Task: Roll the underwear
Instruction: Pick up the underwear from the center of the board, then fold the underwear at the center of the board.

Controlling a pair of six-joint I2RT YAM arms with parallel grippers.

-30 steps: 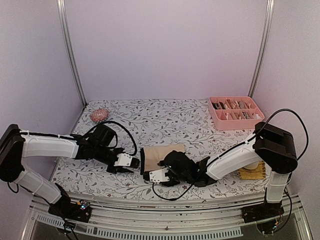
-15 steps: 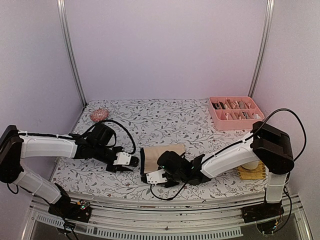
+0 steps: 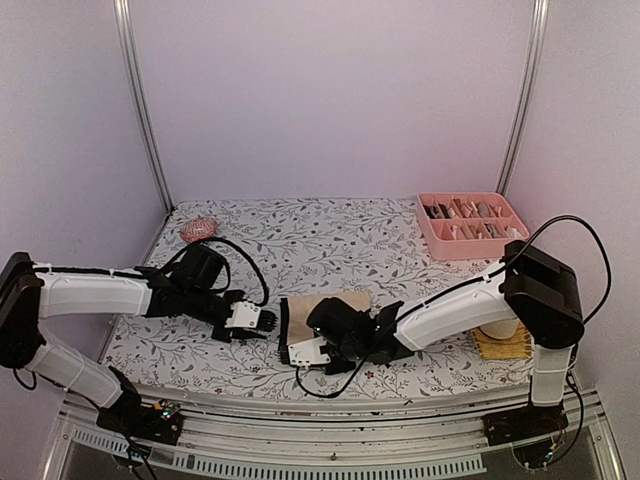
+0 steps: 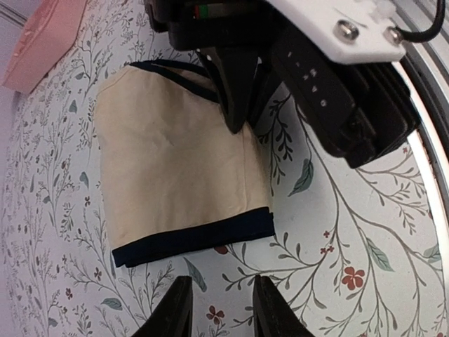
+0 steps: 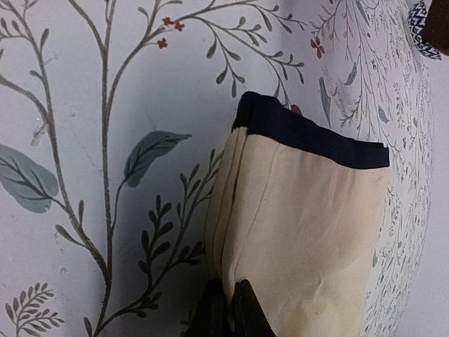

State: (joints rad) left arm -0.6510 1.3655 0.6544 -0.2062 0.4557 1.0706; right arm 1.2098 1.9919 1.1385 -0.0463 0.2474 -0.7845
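Observation:
The beige underwear (image 3: 325,304) lies folded flat on the floral cloth, its black edging (image 4: 196,237) facing my left gripper. That left gripper (image 3: 268,321) hovers just short of the black band. In the left wrist view the left gripper (image 4: 221,312) stands open with only tablecloth between its fingers. My right gripper (image 3: 298,350) is at the near edge of the underwear. The right wrist view shows the right gripper (image 5: 226,312) shut on the underwear's (image 5: 309,210) folded beige edge, with the cloth puckered between the tips. The same pinch is seen from the left wrist camera, where the right gripper (image 4: 235,105) bites the fold.
A pink compartment tray (image 3: 472,225) holding small items stands at the back right. A round reddish bowl (image 3: 198,231) lies at the back left. A yellow object (image 3: 505,345) sits by the right arm's base. The table's front rail (image 3: 330,440) runs just below both arms.
My right gripper slid left along the underwear's near edge and closed on the fold. The left gripper crept slightly left, away from the black band and narrowed a little.

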